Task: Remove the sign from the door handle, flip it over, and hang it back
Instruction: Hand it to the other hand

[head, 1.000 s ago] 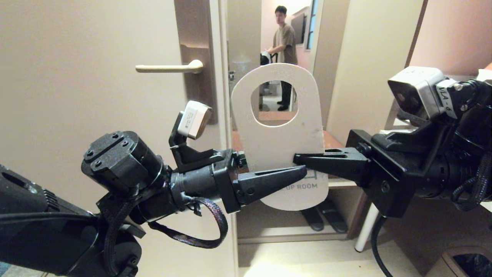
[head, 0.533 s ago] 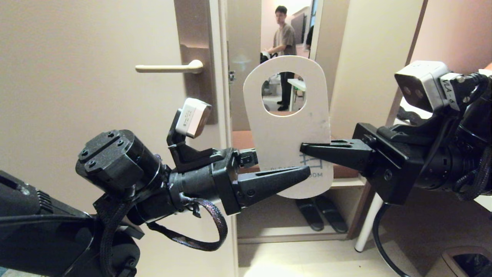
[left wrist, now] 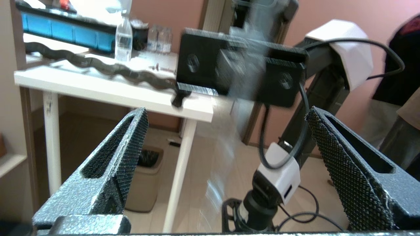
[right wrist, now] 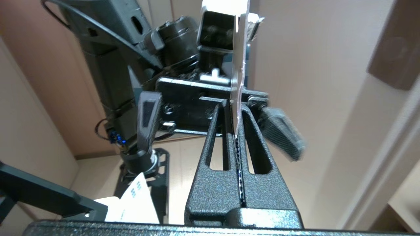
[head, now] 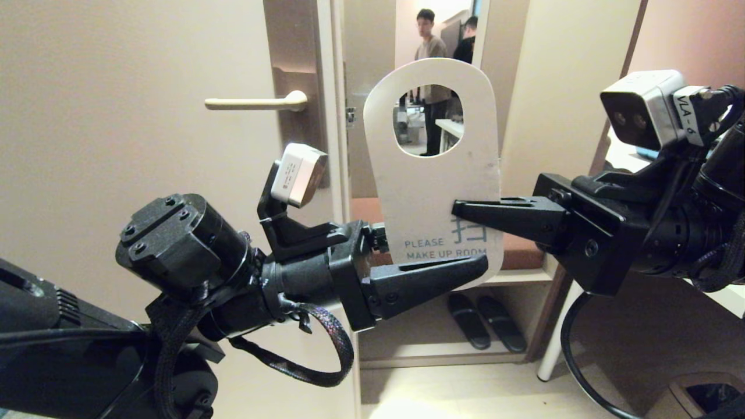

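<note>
Note the task status first. The sign (head: 433,169) is off the door handle (head: 256,103) and is held in mid-air in front of a tall mirror, at about 4 o'clock from the handle and well apart from it. Its white face, printed "PLEASE MAKE UP ROOM", points toward the head camera, and its round hole is uppermost. The right gripper (head: 465,210) is clamped on the sign's lower right edge; in the right wrist view the card edge sits pinched between the closed fingers (right wrist: 226,144). The left gripper (head: 474,265) is spread wide and grips nothing. Its near finger lies across the front of the sign's lower part, and in the left wrist view the card shows as a blur in the gap.

Judge removal as done. Whether the turn-over is complete cannot be told. Hanging the hole over the lever is not yet done.

Check the surroundings. The door (head: 116,145) is a plain cream panel with a tall brown plate (head: 294,87) behind the lever. In the tall mirror at 12 o'clock, two people (head: 430,52) show as reflections. A white table (left wrist: 108,90) and a waste bin (left wrist: 144,183) lie on the right-hand side.
</note>
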